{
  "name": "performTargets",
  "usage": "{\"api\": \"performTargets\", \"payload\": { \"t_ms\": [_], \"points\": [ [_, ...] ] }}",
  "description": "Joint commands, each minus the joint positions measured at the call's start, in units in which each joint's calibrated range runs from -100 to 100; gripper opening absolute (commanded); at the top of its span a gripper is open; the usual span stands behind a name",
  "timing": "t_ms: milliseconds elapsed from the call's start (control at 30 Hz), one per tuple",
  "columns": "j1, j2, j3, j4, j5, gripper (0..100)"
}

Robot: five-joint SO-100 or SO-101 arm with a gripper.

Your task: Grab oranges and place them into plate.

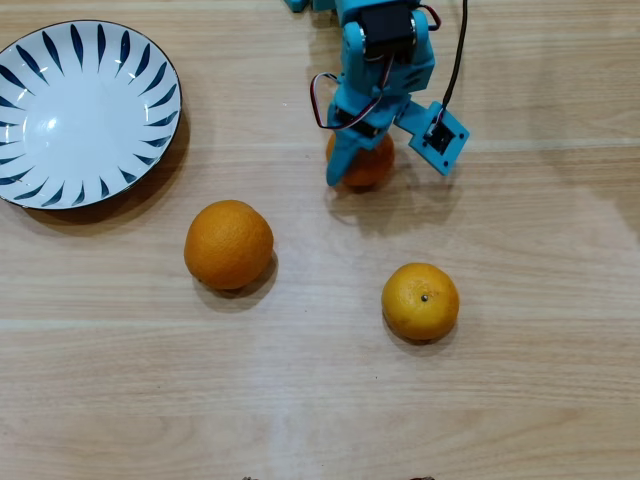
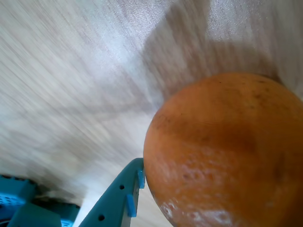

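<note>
My blue gripper reaches down from the top of the overhead view and is shut on the small deep orange. The wrist view shows this orange sharp and large, pressed against one blue finger, while the table behind it is blurred. The other finger is hidden. The larger deep orange lies on the table left of centre. The yellower orange with a dark stem dot lies lower right. The white plate with dark blue strokes sits at the top left and holds nothing.
The table is light wood. A blue camera mount sticks out to the right of the gripper. A black cable runs up beside the arm.
</note>
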Motion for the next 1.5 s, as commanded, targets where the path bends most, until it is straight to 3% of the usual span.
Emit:
{"api": "performTargets", "payload": {
  "t_ms": [0, 200, 433, 600, 800, 1033, 1267, 1467],
  "points": [
    [0.1, -0.4, 1.1, -0.5, -2.3, 33],
    [0.2, -0.6, 1.1, -0.6, -3.1, 21],
    [0.6, -2.9, 0.9, -0.1, -2.8, 25],
    [4.5, -15.4, 3.2, -0.3, -2.3, 25],
    [17.9, -31.6, 9.7, -3.9, 3.3, 25],
    [35.4, -42.5, 19.0, -19.5, 6.6, 25],
    [47.6, -40.0, 20.1, -33.6, 6.8, 25],
    [57.7, -32.9, 20.1, -36.3, 7.0, 25]
  ]
}}
